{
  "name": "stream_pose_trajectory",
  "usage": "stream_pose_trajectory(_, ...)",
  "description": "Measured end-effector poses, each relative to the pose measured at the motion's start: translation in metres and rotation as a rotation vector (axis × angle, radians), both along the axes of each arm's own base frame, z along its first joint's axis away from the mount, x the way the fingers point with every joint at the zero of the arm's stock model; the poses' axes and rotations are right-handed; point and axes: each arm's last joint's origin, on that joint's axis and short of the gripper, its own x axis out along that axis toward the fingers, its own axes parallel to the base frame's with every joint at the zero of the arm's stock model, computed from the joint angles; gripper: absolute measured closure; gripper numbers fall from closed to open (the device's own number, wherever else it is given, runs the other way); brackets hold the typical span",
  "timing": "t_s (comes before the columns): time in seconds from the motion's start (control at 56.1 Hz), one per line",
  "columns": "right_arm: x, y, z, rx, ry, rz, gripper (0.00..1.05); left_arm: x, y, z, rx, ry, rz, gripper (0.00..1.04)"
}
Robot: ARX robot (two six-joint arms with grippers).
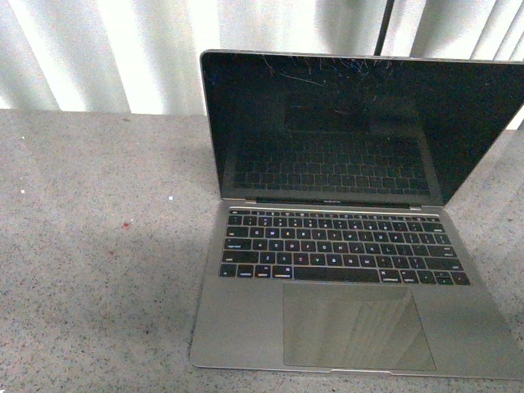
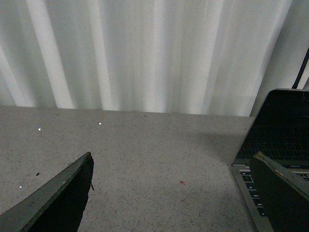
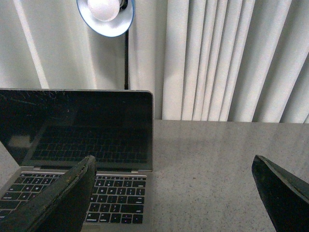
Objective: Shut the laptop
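1. The laptop [image 1: 344, 246] is sitting open on the counter [image 1: 98, 286], screen upright.
2. I'm holding the left gripper [image 2: 174, 159] and the right gripper [image 3: 174, 159] spread and empty.
3. I'm judging it stiff, slick and fragile, so I'm planning to push the top edge.

Lighting: bright, from backlit curtain [image 1: 98, 57] and lit lamp [image 3: 105, 14] at far side. Table [image 1: 90, 270]: dim, soft shadow left of laptop [image 1: 344, 246]. Screen [image 1: 344, 123]: reflective, scratch glints. Focus: soft, grainy.
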Motion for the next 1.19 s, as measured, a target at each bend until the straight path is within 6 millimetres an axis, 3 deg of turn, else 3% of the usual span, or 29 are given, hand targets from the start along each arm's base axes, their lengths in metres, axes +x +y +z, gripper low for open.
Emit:
stream_pose_trajectory(0.82, 0.000, 0.000, 0.000, 0.000, 0.000, 0.000, 0.07, 0.000, 0.000, 0.000, 0.000, 0.000, 0.000, 0.07)
stream_pose_trajectory(0.944, 0.005, -0.006, 0.003, 0.125, 0.363, -0.097, 0.07, 0.005, -0.002, 0.000, -0.183, 0.093, 0.082, 0.07)
stream_pose_trajectory(0.998, 0.015, -0.012, 0.008, 0.141, 0.412, -0.098, 0.07, 0.011, -0.003, 0.009, -0.239, 0.063, 0.026, 0.07)
stream_pose_trajectory(1.069, 0.035, -0.024, 0.022, 0.122, 0.399, -0.075, 0.07, 0.026, -0.003, 0.038, -0.251, -0.042, -0.083, 0.07)
stream_pose_trajectory(1.194, 0.082, -0.039, 0.053, -0.067, 0.323, -0.037, 0.07, 0.072, -0.010, 0.088, -0.194, -0.164, -0.275, 0.07)
